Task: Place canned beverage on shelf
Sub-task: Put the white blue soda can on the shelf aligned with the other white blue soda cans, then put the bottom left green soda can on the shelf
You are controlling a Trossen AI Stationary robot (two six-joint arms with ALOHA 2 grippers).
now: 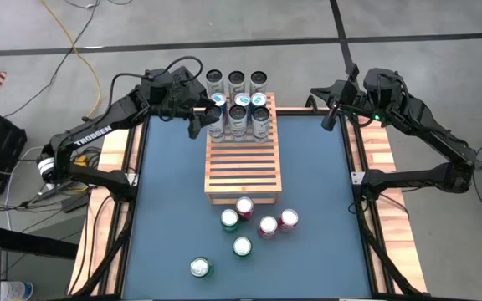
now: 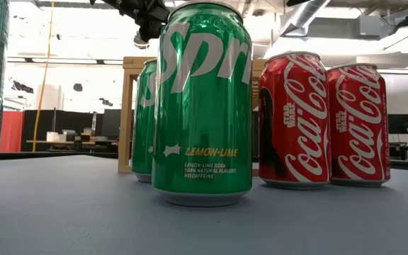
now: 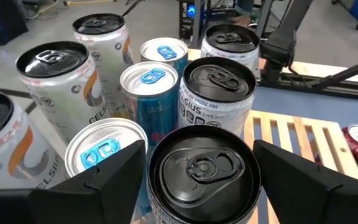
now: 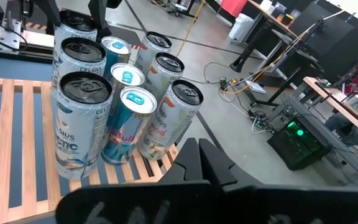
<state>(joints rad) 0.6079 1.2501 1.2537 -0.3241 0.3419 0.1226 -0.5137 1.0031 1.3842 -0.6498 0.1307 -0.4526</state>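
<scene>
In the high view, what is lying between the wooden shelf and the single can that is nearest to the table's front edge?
In the high view, five cans stand clustered on the blue table between the shelf and the lone can.

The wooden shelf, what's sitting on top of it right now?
The shelf carries cans clustered at its far end, some silver-and-blue, some dark-topped. The left end effector straddles one dark-topped can. Its near slats are bare.
</scene>
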